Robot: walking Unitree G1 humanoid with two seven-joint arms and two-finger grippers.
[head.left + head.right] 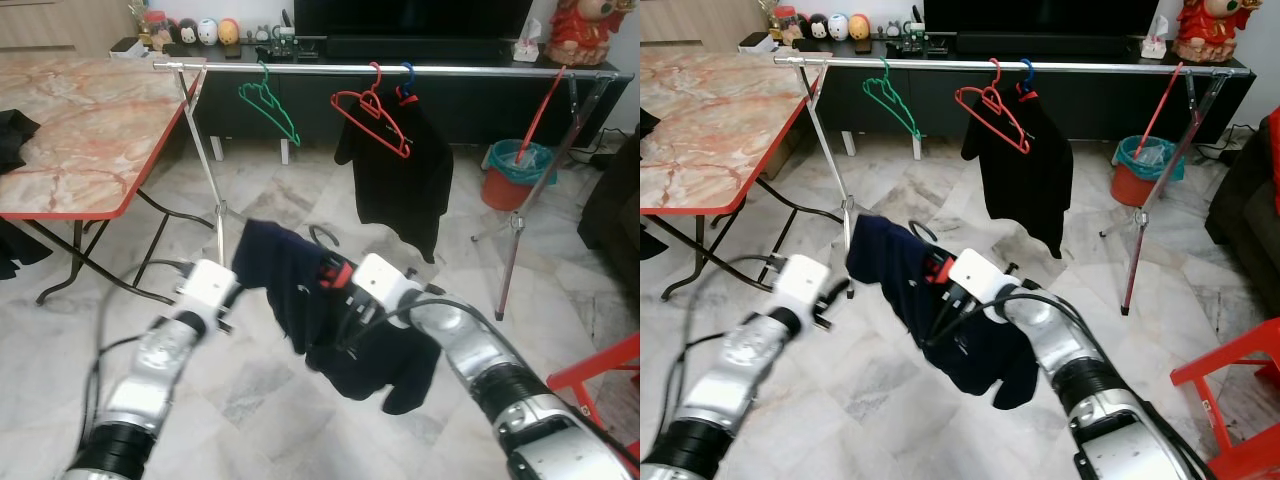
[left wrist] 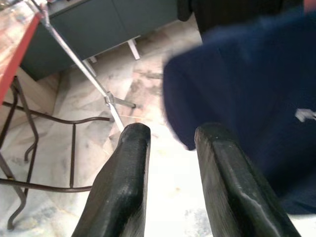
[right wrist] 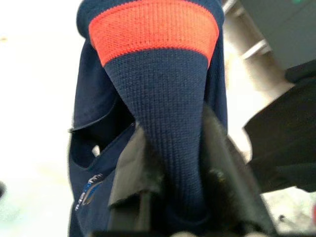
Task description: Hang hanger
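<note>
The right gripper (image 3: 173,197) pinches a navy shirt (image 1: 300,290) near the rack (image 1: 400,70), while the left gripper (image 2: 170,148), seemingly empty, holds its fingers narrowly apart.

The navy shirt (image 1: 300,300) hangs from the right gripper (image 3: 170,182) — its fingertips are buried in the collar fabric. A grey hook (image 1: 322,236) peeks above the shirt, the hanger body below it covered. The left gripper (image 2: 170,148) shows two fingers cut off by the picture's lower edge, and the shirt beside them is smeared with blur. On the rail (image 1: 400,70), the blue hanger (image 1: 406,82) shows only its hook — the black shirt (image 1: 400,175) swallows the rest. The shelf figurines (image 1: 205,30) are plainly visible.
</note>
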